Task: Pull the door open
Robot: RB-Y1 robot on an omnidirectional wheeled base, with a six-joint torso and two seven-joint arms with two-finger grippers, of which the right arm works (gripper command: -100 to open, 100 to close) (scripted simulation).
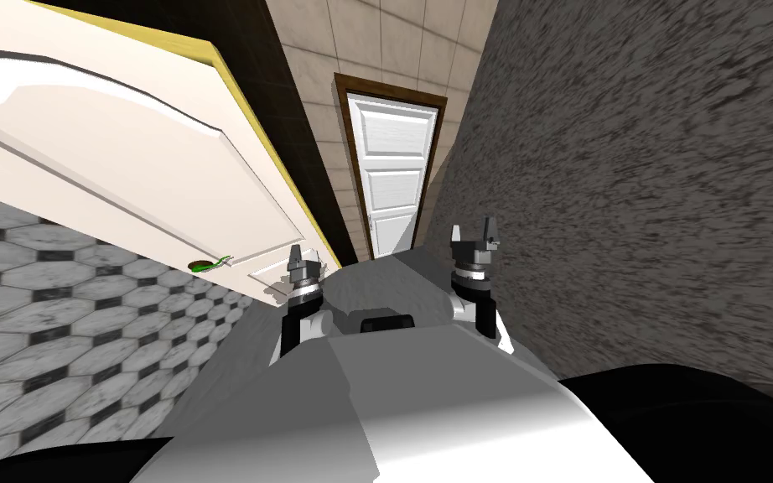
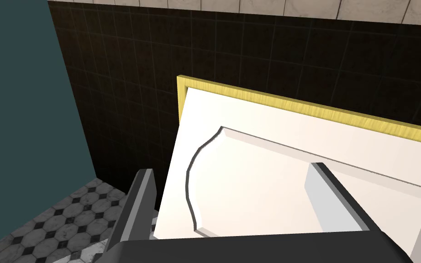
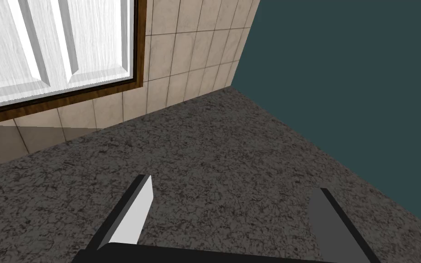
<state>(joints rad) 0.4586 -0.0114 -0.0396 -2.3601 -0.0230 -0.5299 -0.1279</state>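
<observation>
— Left of the chest: white panelled door (image 1: 125, 176), yellow edge (image 2: 296, 107) showing, dark tiled wall (image 2: 159, 55) behind it. Green lever handle (image 1: 209, 265) sits partway up the door's side edge.
— Left hand?
— Left hand (image 1: 296, 251) is out in front of the door, not on the handle. Fingers apart, gripping nothing. One lies across the door face, the other past its side edge. Contact: can't tell.
— Right?
— Right hand (image 1: 471, 226): fingers apart, empty, facing the speckled grey wall (image 1: 645, 184). Second white door (image 1: 393, 168) in a brown frame (image 1: 344, 151) at the far end. Octagon-tiled wall beside the near door.
</observation>
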